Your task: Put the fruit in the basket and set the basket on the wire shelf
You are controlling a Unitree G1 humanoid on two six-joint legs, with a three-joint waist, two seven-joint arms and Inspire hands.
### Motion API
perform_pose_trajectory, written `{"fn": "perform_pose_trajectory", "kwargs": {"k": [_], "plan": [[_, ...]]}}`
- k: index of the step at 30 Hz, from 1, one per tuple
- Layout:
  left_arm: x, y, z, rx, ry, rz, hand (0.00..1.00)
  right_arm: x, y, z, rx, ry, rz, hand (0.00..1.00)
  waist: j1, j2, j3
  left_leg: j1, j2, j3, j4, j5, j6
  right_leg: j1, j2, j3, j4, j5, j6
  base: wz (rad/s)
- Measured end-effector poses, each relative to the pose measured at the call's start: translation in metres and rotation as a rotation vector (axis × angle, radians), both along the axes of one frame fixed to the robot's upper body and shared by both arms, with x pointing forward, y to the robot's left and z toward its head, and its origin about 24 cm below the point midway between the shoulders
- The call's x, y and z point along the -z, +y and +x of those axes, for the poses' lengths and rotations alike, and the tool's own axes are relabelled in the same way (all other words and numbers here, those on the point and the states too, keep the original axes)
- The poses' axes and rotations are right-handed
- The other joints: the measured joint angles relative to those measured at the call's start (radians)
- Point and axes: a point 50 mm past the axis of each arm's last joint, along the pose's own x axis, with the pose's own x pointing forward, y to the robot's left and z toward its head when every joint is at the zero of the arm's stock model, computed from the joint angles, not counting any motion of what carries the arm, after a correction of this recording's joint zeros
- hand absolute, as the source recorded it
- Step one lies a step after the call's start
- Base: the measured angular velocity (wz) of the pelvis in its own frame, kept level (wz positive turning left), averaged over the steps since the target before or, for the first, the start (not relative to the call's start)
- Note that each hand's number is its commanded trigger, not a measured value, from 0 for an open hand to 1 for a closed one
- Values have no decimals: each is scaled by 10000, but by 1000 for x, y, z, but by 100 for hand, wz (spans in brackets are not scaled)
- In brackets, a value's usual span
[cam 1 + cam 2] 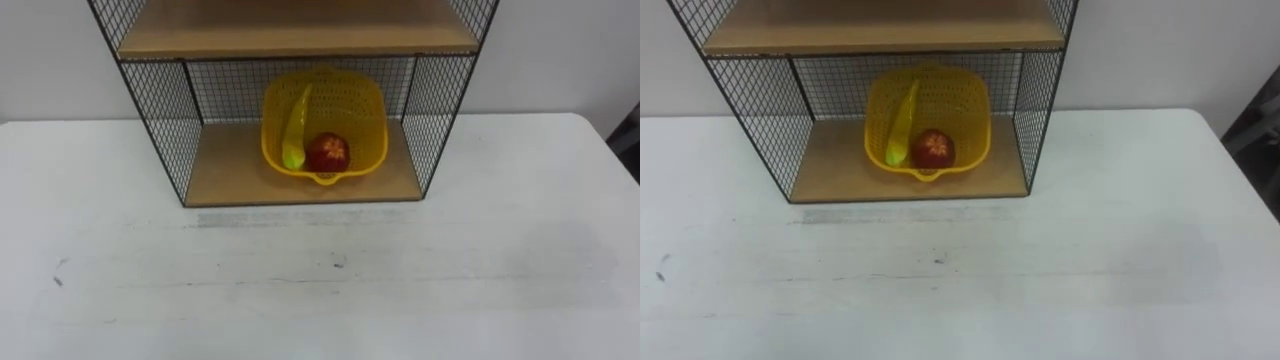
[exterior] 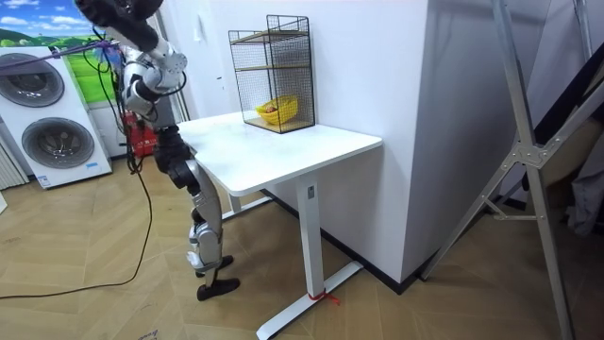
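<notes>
The yellow perforated basket (image 1: 345, 105) stands on the bottom board of the black wire shelf (image 1: 160, 100), tilted back against the rear mesh. In it lie a yellow banana (image 1: 296, 130), propped up along the left side, and a red apple (image 1: 328, 152) at the front. The same basket (image 2: 278, 110) sits in the shelf (image 2: 274, 71) at the far side of the white table (image 2: 283, 151). I stand at the table's edge on the room view's left, both arms pulled back to my body, my right hand (image 2: 140, 94) and left hand (image 2: 172, 62) well away from the shelf.
The shelf's upper wooden board (image 1: 295, 35) lies above the basket. A wall rises right behind the shelf. Bare white tabletop (image 1: 320, 280) stretches between me and the shelf. Washing machines (image 2: 47, 113) stand behind me.
</notes>
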Motion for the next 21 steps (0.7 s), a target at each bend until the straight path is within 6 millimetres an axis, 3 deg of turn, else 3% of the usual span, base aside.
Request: {"fn": "perform_pose_trajectory", "kwargs": {"k": [1,3,5,7,8,9,10,12,13,15,18,21], "plan": [[7,6,-5,-119,-210,-583,0,3,-4,-5,102,-71,409,0,-7,30,2,-15,1,-7,5,-6,-3,-26,0,-7,-1,2,-7,0],[46,23,-29,-646,-1605,-3112,0,25,-16,-16,315,-508,2077,0,-37,97,-8,-102,3,-10,5,-49,-8,-74,2,-6,-17,5,-49,0],[83,26,-47,-1104,-2607,-4834,0,52,-24,-31,774,-520,3532,0,-15,125,-32,-118,18,5,-24,-78,-1,-73,10,2,-80,41,-107,2],[146,13,-70,-1637,-3496,-7204,0,112,-22,-60,1263,-150,6075,0,145,203,-49,-123,74,44,-114,-44,-7,-38,68,20,-321,184,-127,-2],[165,6,-75,-1856,-3454,-7915,0,132,-19,-69,1444,-32,6928,0,226,201,-53,-93,98,70,-138,-41,-8,13,84,21,-404,238,-134,-13],[198,-10,-86,-2274,-3530,-9128,0,173,-6,-84,1704,-154,8623,0,290,156,-21,5,109,87,-185,-39,-13,139,87,20,-460,256,-139,-7],[214,-20,-92,-2525,-3690,-9685,0,193,3,-91,1862,-357,9453,0,323,90,-13,43,110,84,-192,-38,-16,197,87,22,-489,232,-97,0],[267,-64,-109,-3588,-4354,-11720,0,264,51,-114,2660,-1034,12425,0,376,139,-57,152,118,48,-102,-128,51,369,90,-1,-504,116,-61,7],[277,-74,-113,-3859,-4646,-12070,0,279,64,-118,2891,-1234,13061,0,369,145,-60,179,118,57,-101,-137,47,393,83,-1,-503,114,-57,8],[304,-109,-124,-4540,-5056,-12986,0,320,113,-125,3617,-1750,14976,0,364,141,-64,227,143,119,-103,-144,39,408,75,1,-450,115,-58,0],[325,-138,-126,-4522,-4937,-13719,0,345,151,-126,3509,-1589,16208,0,346,58,-78,230,140,207,-91,-154,23,273,22,54,-158,12,-71,-5],[338,-153,-118,-3795,-4469,-14294,0,355,158,-110,2823,-1325,16612,0,164,10,-77,403,175,324,-135,-158,12,484,39,127,-169,68,-37,-8]]}}
